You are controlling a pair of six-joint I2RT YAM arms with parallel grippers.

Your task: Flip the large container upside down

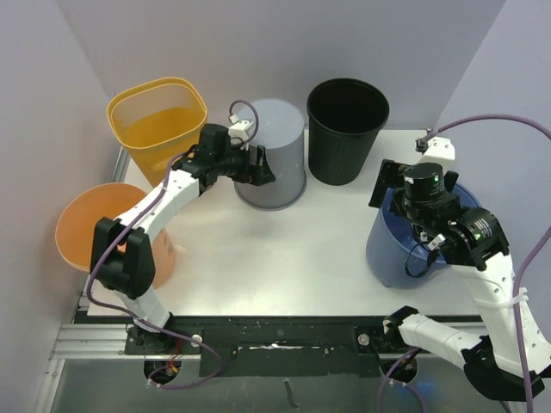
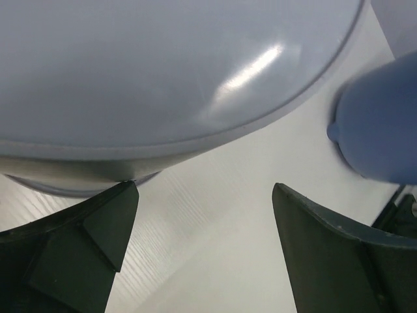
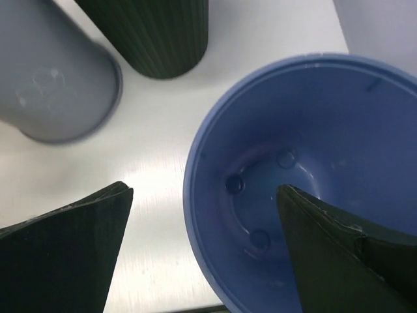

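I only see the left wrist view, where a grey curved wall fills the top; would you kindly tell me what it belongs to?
Observer: A grey bin standing closed end up, between the yellow bin and the black bin.
Operator: Thank you; and the other arm?
Observer: The right gripper is open, one finger over the blue pot's inside, one outside its rim.

I get bright, even overhead light, soft shadows on the desk (image 1: 258, 249). Glare streaks the grey container (image 2: 195, 78); the blue container (image 2: 384, 124) looks out of focus.
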